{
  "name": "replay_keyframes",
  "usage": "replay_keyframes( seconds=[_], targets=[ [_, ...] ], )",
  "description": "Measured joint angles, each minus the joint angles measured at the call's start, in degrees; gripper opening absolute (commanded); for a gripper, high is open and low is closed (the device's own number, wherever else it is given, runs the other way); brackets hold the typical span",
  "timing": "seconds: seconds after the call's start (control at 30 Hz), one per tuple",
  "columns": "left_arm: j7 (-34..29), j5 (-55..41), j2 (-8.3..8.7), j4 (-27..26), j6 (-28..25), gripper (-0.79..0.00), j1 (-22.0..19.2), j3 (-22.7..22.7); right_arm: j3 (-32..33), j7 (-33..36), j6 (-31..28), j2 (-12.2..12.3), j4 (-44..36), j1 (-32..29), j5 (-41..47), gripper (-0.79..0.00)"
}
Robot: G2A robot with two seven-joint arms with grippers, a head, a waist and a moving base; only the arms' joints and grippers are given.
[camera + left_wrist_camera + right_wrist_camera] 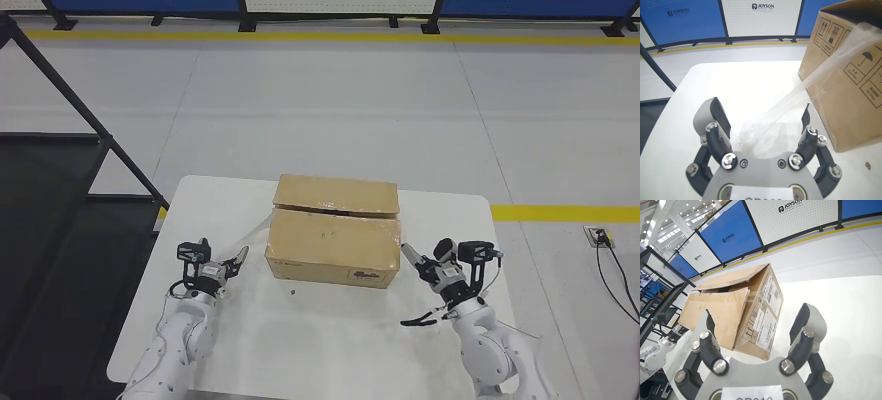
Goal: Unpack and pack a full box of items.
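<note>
Brown cardboard box [332, 232] sits on the white surface [330, 335] between both hands, its top flaps [725, 302] loosened but mostly down. Clear tape strip [810, 81] trails from its side into the left hand [761, 103], whose fingers are spread, not clamped. Right hand [755, 308] gapes empty just beside it. Unsealing looks done; unpacking and repacking remain.

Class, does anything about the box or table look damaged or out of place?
A strip of clear tape hangs peeled off the cardboard box, stretching to the open left tool. Its top leaves a dark gap, and the far flap has a torn edge. A brown scrap lies on the table.
</note>
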Motion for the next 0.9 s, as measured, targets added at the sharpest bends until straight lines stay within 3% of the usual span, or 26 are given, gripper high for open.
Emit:
replay_keyframes(
  seconds=[0.23,0.57,0.77,0.9],
  targets=[
    [-5.0,-0.5,0.41,0.1,-1.4,0.0,-1.5,-1.3,-0.1,-0.3,-0.2,0.1,0.0,-0.1,0.1,0.0],
    [-9.5,4.0,-0.16,8.6,-5.9,0.0,-10.0,2.2,0.5,-1.1,0.3,0.3,-1.3,-1.9,-0.1,0.0],
    [-8.7,3.7,-1.34,13.0,-4.9,0.0,-13.7,4.4,0.9,-1.4,0.7,0.5,-2.1,-3.1,0.1,0.0],
    [-7.9,4.5,-2.19,16.0,-1.4,0.0,-15.9,5.9,0.9,-1.5,1.0,0.5,-2.4,-3.3,0.1,0.0]
  ],
)
